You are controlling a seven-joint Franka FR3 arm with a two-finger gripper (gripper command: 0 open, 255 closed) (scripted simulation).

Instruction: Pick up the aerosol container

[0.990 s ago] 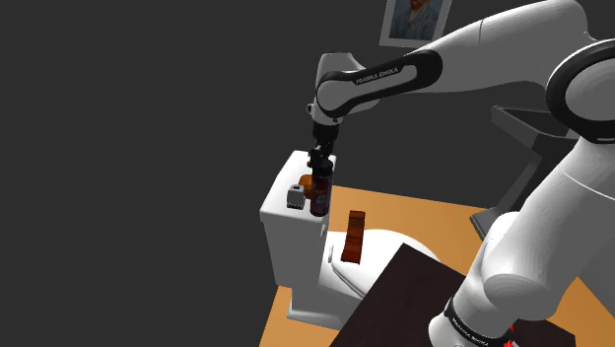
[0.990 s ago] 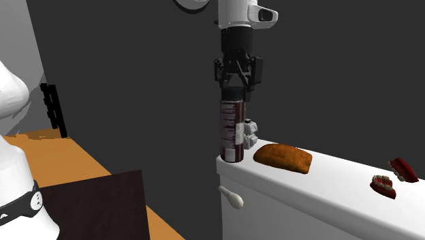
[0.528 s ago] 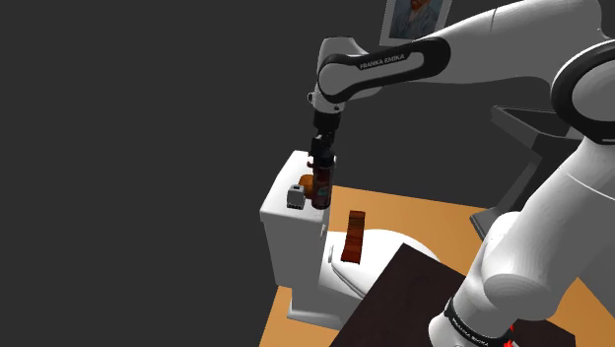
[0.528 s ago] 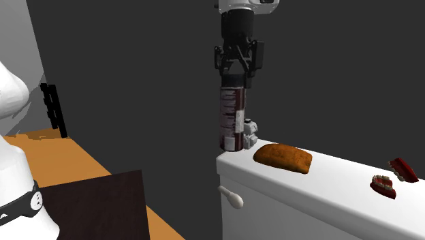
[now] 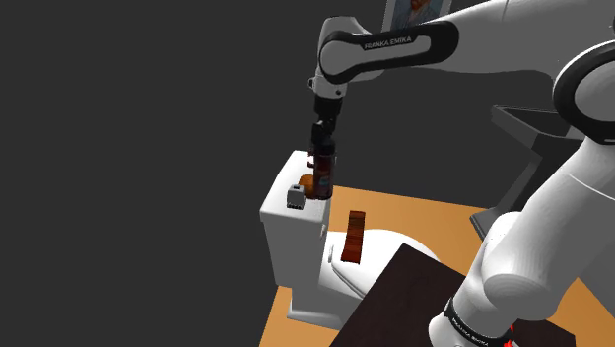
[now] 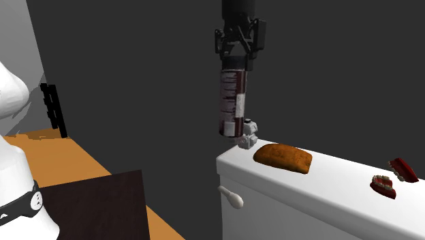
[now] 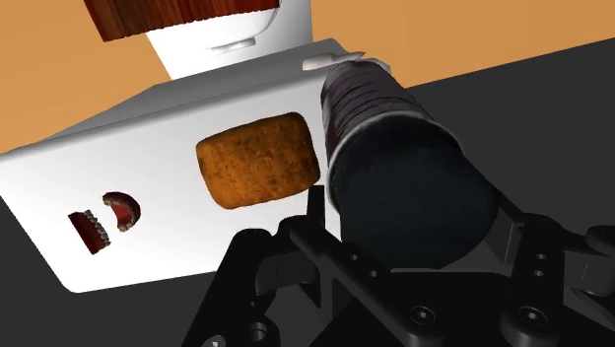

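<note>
The all-black two-finger gripper [image 6: 236, 60] pointed straight down, and the tall dark-red cylindrical aerosol can with a pale printed label [image 6: 232, 102] hung directly beneath it, its long axis upright and in line with the gripper's own axis. The fingers were pinched on the can's upper end, one on each side (the wrist view showed them clasping the can [image 7: 394, 168] around its dark top, with no gap to either side). So the can lay neither ahead of nor beside the tool but straight below it, held between the fingers.

Under the can's base a strip of dark background showed, so the base stood apart from the flat white tank lid [image 6: 327, 177] below the gripper. Just beside the can's lower end, on the lid's corner, sat a small white-and-grey block [image 6: 248, 136]; whether the two touched could not be told. A flat brown bread-like slab [image 6: 282, 157] lay on the lid near that corner, off to one side of the gripper's line.

In the shoulder view the gripper [image 5: 323, 143] and can [image 5: 319, 175] made one vertical line above the lid. With the axis upright and the grip at the top, a straight rise looked likely to carry the can clear.
</note>
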